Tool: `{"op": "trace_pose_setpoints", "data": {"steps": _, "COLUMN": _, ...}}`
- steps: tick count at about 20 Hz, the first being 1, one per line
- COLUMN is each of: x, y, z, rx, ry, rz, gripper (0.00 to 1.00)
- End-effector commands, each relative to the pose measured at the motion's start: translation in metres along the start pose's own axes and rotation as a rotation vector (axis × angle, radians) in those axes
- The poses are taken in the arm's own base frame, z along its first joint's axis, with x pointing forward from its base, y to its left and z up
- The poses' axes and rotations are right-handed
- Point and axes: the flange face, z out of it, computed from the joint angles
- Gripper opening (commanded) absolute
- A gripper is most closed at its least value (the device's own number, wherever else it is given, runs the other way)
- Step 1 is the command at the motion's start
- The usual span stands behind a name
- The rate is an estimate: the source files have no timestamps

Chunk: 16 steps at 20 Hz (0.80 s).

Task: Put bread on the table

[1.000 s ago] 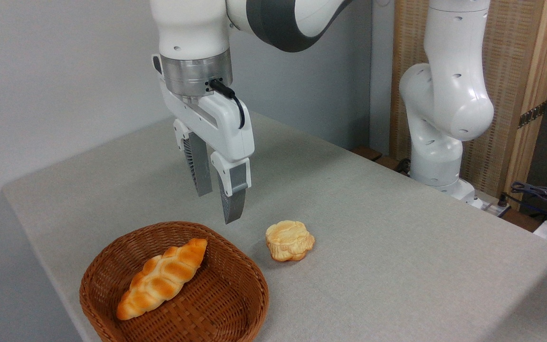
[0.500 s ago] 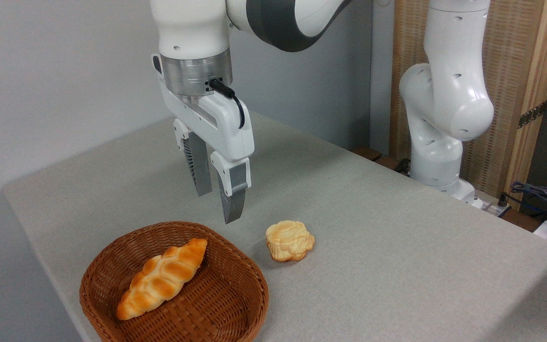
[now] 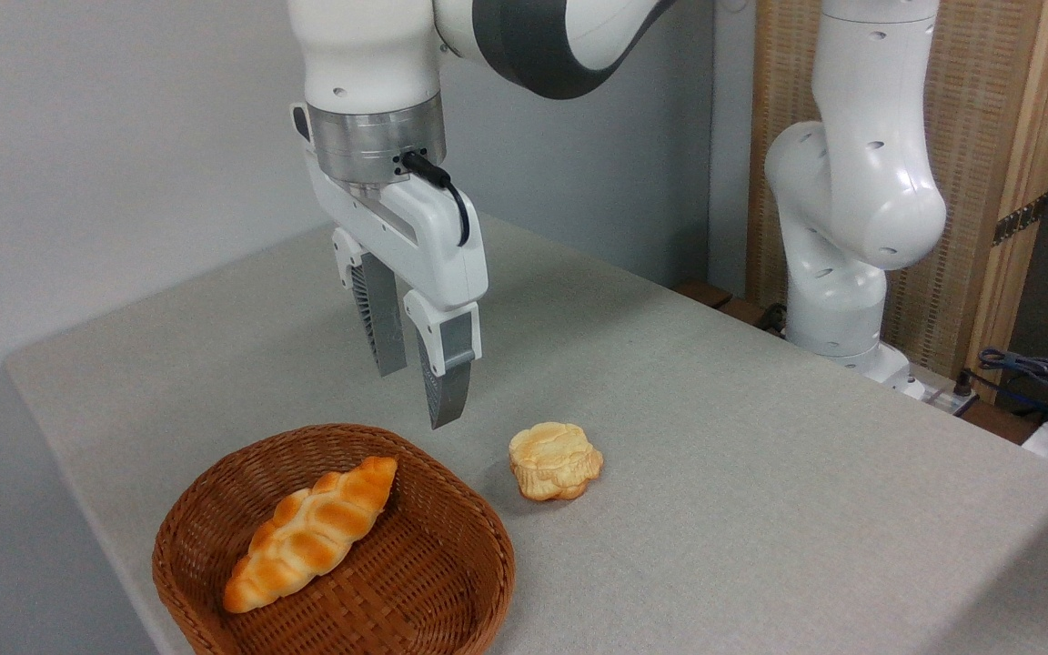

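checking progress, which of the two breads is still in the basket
The long braided loaf lies in the basket; the small round bun sits on the table.

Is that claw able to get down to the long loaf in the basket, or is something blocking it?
Probably yes. The gripper hangs open above the far rim of the basket. The bread lies uncovered, with nothing on top. The round bun sits outside on the table, clear of the path.

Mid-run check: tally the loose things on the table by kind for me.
Long braided golden-orange bread lying in the basket: 1
Small round flower-shaped pale-golden bun on the grey cover: 1
Brown wicker basket: 1
Total: 3
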Motion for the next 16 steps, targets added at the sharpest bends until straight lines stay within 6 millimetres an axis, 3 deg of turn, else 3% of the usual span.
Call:
{"op": "trace_pose_setpoints", "data": {"steps": 1, "x": -0.0026, "y": -0.0050, "z": -0.0049, "rx": 0.010, "ry": 0.014, "rz": 0.000, "gripper": 1.00}}
{"op": "trace_pose_setpoints", "data": {"steps": 16, "x": 0.0037, "y": -0.0096, "z": -0.0125, "rx": 0.055, "ry": 0.061, "rz": 0.000, "gripper": 1.00}}
